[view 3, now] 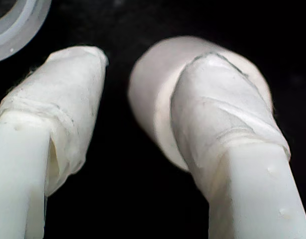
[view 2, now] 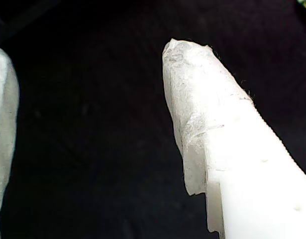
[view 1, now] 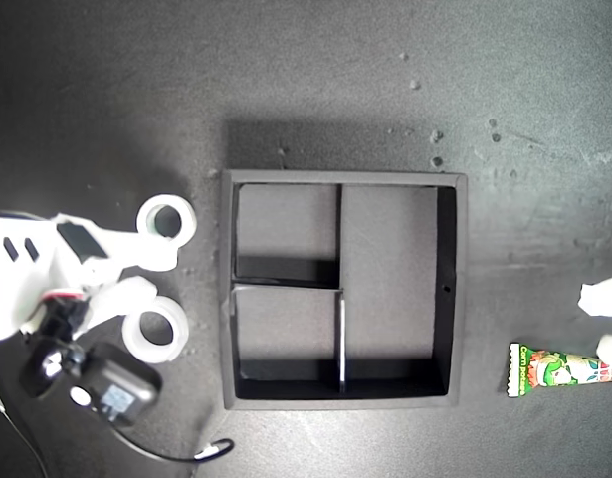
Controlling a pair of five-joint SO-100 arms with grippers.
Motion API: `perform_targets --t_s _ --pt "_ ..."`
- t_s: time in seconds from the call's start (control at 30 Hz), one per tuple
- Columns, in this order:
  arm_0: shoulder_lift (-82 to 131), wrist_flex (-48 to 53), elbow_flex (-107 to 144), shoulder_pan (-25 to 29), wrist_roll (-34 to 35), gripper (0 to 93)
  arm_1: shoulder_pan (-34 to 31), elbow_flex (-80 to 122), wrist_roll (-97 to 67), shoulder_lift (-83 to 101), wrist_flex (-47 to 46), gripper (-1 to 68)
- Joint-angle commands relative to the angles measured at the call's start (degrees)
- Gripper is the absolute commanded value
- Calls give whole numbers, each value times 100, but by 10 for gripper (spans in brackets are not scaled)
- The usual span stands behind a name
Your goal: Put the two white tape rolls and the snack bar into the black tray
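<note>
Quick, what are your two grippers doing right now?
My first gripper: open, holding nothing.
My second gripper: open, one of its fingers over a white tape roll, not gripping it.

Dark speckled tabletop (view 1: 315,90) — black tray (view 1: 459,289), two white tape rolls (view 1: 167,220) (view 1: 154,335), snack bar (view 1: 564,369) lying on it

The exterior view looked straight down from overhead on the dark matte tabletop (view 1: 315,80) and took in the square black divided tray (view 1: 455,289). Both wrist views sat close behind tape-wrapped white fingertips (view 2: 202,99), facing the same dark surface. The second wrist view shared a translucent white tape ring (view 3: 148,94) (view 1: 152,335) with the overhead one.
</note>
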Motion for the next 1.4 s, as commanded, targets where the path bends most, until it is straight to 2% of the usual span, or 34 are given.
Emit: perform_targets --t_s 0.0,0.27,0.43,0.7,0.9,1.27,1.37 --pt "-387 18 -316 44 -229 111 -413 316 580 -70 -26 241" --pt "-1037 -70 -589 -255 18 128 -1362 1195 923 -88 -571 244" --pt "-1090 -53 -633 -396 97 135 -1644 1591 923 -141 -896 244" --pt "-747 -53 -694 -360 272 133 -1740 2048 976 -141 -1169 244" --pt "-782 -176 -615 -545 404 135 -1705 2101 976 -141 -1195 243" --pt "-2566 -237 -1257 -976 237 144 -1828 2145 1143 -141 -1397 236" --pt "-3076 -79 -1529 -1195 0 77 -1942 2250 1608 -141 -1380 265"
